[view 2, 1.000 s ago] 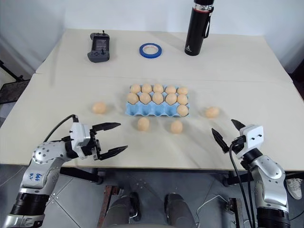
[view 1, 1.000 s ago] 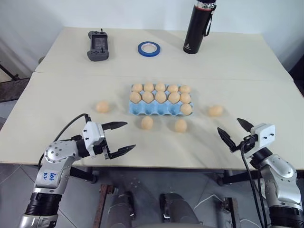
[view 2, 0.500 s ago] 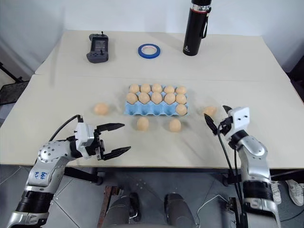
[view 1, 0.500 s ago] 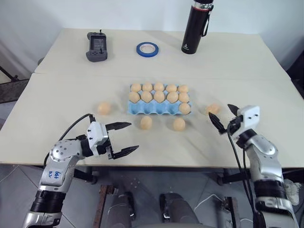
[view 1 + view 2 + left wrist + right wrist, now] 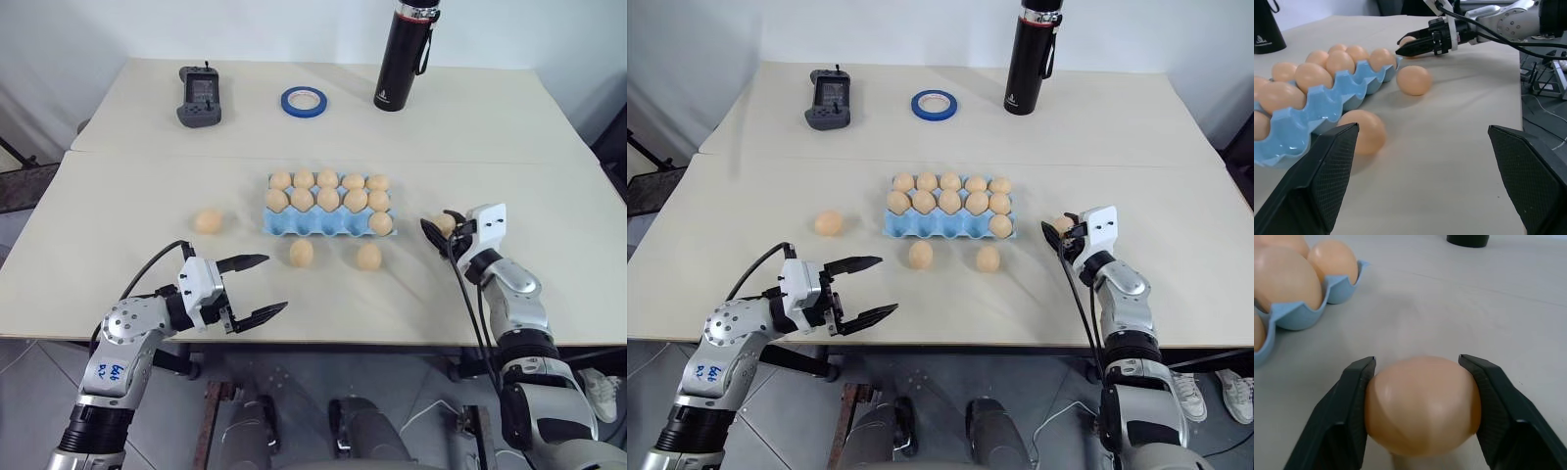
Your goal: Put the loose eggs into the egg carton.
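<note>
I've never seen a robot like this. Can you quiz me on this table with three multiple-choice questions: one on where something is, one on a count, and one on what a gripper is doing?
1. Where does the blue tape ring lie?
A) on the floor
B) at the far side of the table, between the grey handheld controller and the black bottle
C) at the near edge

2. How many cups of the egg carton are empty?
A) none
B) nine
C) four

3. What is the right gripper doing?
A) its fingers are closed on both sides of a loose egg that lies on the table
B) carrying the bottle
C) wide open, with nothing between its fingers

Answers:
1. B, the ring sits between those two.
2. C, eleven eggs fill fifteen cups and the front row holds one.
3. A, the right wrist view shows both fingers against the egg.
</note>
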You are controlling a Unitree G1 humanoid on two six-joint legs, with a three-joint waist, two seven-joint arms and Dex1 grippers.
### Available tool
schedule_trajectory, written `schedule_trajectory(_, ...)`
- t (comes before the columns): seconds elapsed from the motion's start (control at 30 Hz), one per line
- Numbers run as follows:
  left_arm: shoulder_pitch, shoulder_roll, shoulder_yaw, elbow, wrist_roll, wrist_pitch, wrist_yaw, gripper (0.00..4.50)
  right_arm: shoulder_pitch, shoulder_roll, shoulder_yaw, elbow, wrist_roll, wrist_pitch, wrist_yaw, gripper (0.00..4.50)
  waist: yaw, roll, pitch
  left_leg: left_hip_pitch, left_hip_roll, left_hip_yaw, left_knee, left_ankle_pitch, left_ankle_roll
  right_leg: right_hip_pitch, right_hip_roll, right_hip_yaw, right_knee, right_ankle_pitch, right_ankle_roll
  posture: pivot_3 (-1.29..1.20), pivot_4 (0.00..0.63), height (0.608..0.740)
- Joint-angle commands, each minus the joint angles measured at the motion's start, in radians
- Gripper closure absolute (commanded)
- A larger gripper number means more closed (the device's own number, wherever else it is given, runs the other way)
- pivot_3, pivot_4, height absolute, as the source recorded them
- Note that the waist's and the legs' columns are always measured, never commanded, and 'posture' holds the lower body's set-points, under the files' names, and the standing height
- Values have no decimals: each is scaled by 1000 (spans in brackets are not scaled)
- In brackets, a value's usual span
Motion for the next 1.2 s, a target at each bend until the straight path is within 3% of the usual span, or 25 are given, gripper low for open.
schedule_trajectory(0.03, 16, 9, 32, -49, -6, -10, 11, 0, -15, 7, 0, -82, 32, 3, 38, 2108, -1, 0, 0, 0, 0, 0, 0, 0, 0, 0, 0, 0, 0, 0, 0, 0, 150, 740)
schedule_trajectory(0.27, 38, 13, 98, -23, -15, -13, 37, 0, -47, 105, 85, -361, 87, 144, 85, 2108, -10, 1, 0, 0, 2, 0, 0, 0, 0, -1, 1, 0, 2, 0, 0, 0, 150, 740)
schedule_trajectory(0.53, 48, 7, 103, -27, -4, -13, 53, 0, -70, 169, 163, -309, 26, 133, 82, 2108, 1, 1, 0, -1, 0, 0, -2, 0, -1, -1, -2, -1, 0, 0, -1, 0, 150, 740)
schedule_trajectory(0.73, 58, 7, 115, -41, 0, -15, 75, 0, -77, 184, 179, -282, 15, 117, 95, 190, 1, 1, 0, -1, 0, 0, -5, 0, -1, -2, -1, -1, 0, -1, -1, 0, 150, 740)
schedule_trajectory(0.8, 63, 8, 118, -44, 0, -16, 77, 0, -83, 182, 171, -292, 26, 116, 100, 86, -1, 1, 0, -1, 0, 0, -5, 0, -1, -2, -1, -1, -1, -1, -1, 0, 150, 740)
schedule_trajectory(0.97, 60, 19, 125, -54, -9, -2, 79, 0, -17, 117, 148, -470, 99, 174, 178, 86, 2, 1, 1, -1, 0, 0, -6, 0, -1, -3, -1, -1, -1, -1, -1, 0, 150, 740)
schedule_trajectory(1.2, 49, 18, 113, -16, 3, -8, 65, 0, 183, -65, 54, -661, 175, 235, 252, 86, 9, 1, 1, -1, -1, 0, -7, -1, 0, -1, -2, -1, -4, -1, -1, 0, 150, 740)
